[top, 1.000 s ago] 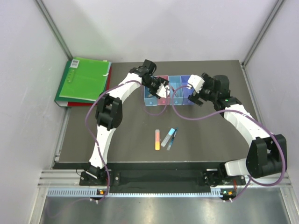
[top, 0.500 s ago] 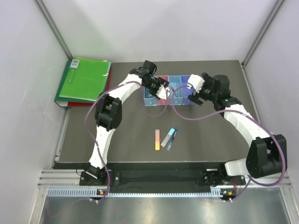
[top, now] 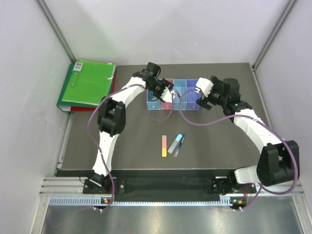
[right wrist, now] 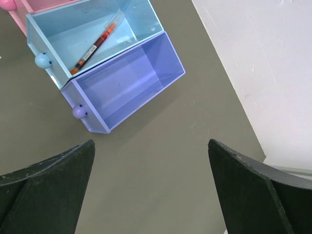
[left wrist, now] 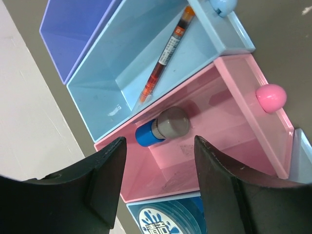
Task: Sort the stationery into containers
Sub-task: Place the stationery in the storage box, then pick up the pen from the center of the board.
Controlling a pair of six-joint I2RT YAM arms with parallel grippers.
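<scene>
The containers are a row of four joined bins (top: 173, 95) at the back of the mat. My left gripper (left wrist: 158, 144) hangs open over the pink bin (left wrist: 229, 146), holding nothing. In that bin lies the tiny blue-capped piece (left wrist: 161, 127). The red pen (left wrist: 165, 53) lies in the neighbouring light blue bin (left wrist: 107, 92). The blue tape roll (left wrist: 168, 222) fills the end bin. The purple bin (right wrist: 126, 83) holds nothing. My right gripper (right wrist: 150, 146) is open over bare mat beside it. Mid-mat lie the orange-pink stick (top: 164, 145), the grey stick (top: 172, 143) and the blue pen (top: 180, 144).
A big green folder (top: 87, 83) lies on a red one at the mat's back left corner. White walls and metal posts close in the back and both sides. Purple cables loop from both arms over the mat in front of the bins.
My left gripper has shifted slightly to the left and back over the bins, and the row's left end sits a touch further left. The right arm has not moved.
</scene>
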